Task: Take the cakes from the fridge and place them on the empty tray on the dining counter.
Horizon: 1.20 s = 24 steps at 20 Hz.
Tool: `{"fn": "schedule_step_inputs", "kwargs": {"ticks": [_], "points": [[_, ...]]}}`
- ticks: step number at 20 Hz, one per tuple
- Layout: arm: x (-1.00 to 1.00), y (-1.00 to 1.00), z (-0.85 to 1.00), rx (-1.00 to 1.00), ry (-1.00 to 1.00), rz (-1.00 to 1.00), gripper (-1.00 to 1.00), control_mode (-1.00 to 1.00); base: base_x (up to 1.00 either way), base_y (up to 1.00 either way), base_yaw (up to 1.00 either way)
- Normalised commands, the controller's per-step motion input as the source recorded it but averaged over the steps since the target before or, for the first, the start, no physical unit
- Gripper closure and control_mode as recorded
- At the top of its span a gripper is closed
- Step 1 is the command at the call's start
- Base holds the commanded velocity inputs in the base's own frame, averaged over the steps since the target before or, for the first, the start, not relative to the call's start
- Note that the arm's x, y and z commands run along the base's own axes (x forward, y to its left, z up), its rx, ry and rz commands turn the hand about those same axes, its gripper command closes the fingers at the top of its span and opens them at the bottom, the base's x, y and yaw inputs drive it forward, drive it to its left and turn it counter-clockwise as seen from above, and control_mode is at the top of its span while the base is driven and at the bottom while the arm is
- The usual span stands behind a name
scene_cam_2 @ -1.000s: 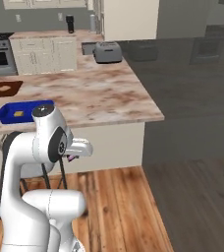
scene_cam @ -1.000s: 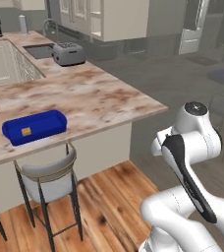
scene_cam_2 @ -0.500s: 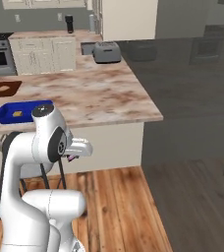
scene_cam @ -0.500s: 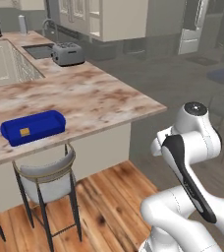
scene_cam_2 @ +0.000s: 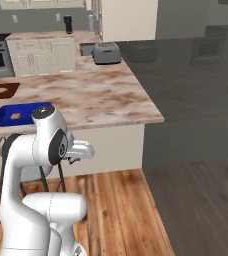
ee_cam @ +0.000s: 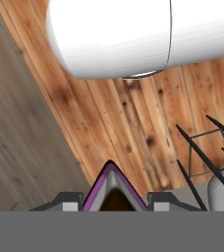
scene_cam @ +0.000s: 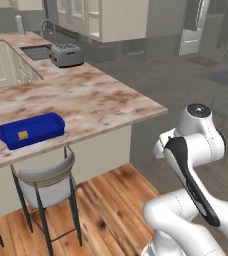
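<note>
On the dining counter lies the blue tray, with a tan-golden cake inside it. My gripper hangs low beside the arm, below counter height and over the wooden floor. It is shut on a dark chocolate cake wedge with a pink-purple edge, which pokes up between the fingertips in the hand view. The fridge is in the far background.
A grey-cushioned stool stands under the counter edge below the tray, and its legs show in the hand view. A toaster and a sink sit at the far end. A brown board lies left of the tray.
The whole picture has shifted only slightly, so the base has hardly moved. The arm's pose and the grip on the wedge look the same.
</note>
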Motion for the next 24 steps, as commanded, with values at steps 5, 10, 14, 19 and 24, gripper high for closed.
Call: {"fn": "schedule_step_inputs", "kwargs": {"ticks": [5,10,14,19,24], "points": [[0.0,0.0,0.0,0.0,0.0,0.0,1.0,1.0,0.4,-0.02,-0.02],[0.0,0.0,0.0,0.0,0.0,0.0,1.0,1.0,0.47,0.0,0.0],[0.0,0.0,0.0,0.0,0.0,0.0,1.0,1.0,0.51,0.0,0.0],[0.0,0.0,0.0,0.0,0.0,0.0,1.0,1.0,0.48,-0.05,0.0],[0.0,0.0,0.0,0.0,0.0,0.0,1.0,1.0,0.43,-0.17,0.0]]}}
